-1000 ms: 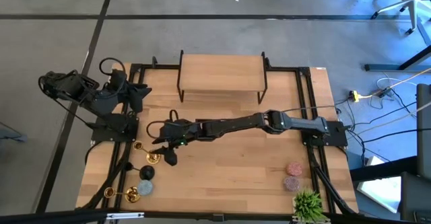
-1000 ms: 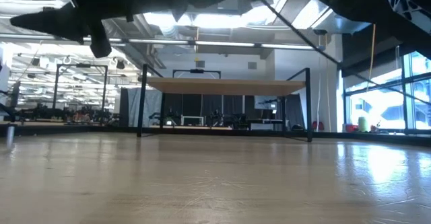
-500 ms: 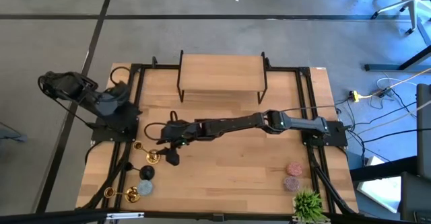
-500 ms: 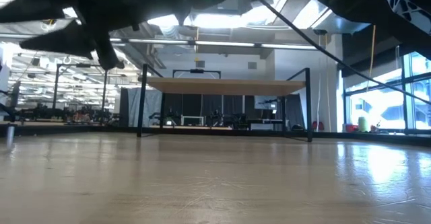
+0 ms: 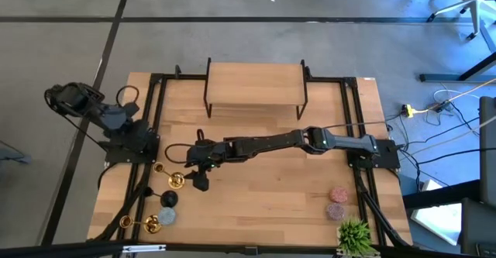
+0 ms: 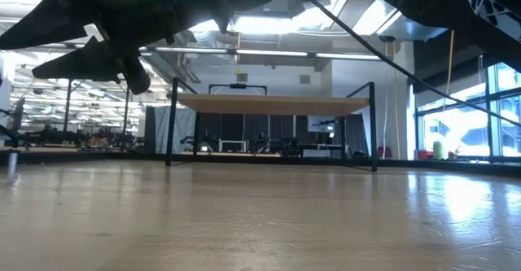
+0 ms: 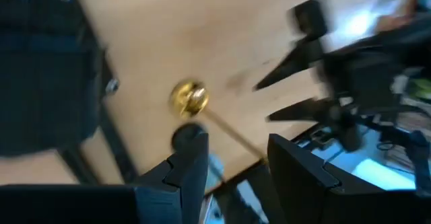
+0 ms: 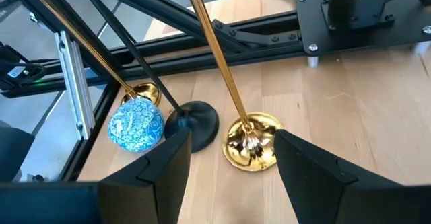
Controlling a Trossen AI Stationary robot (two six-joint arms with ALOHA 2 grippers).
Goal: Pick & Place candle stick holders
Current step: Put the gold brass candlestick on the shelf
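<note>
At the bench's [image 5: 271, 204] near edge, around 7 o'clock, one gold candle stick holder [image 5: 153, 224] sat touching a blue patterned ball [image 5: 167, 215]. A green plant [image 5: 354, 235] and two pink lumps [image 5: 339, 194] stood well apart from them at 5 o'clock. Just behind the ball was a black holder [image 5: 168, 199]. Beyond that, toward 8 o'clock, stood the second gold candle stick holder [image 8: 252, 143], its thin stem rising from the flared base. The right tool [image 8: 232, 158] hung low in front of this base. Its two fingers were about half open and held nothing, and the base sat ahead of the gap between them. I judged it lined up that way so a short advance would bring the stem or base between the fingers, clear of the black holder just beside it. Farther back at 9 o'clock, the left tool [image 7: 236, 153] was swinging quickly down near its mount. Its fingers were parted about halfway and gripped nothing. No box or tray showed anywhere. The only raised place was a small wooden shelf [image 5: 256, 87] at 12 o'clock, which seemed a likely spot for the holders.
</note>
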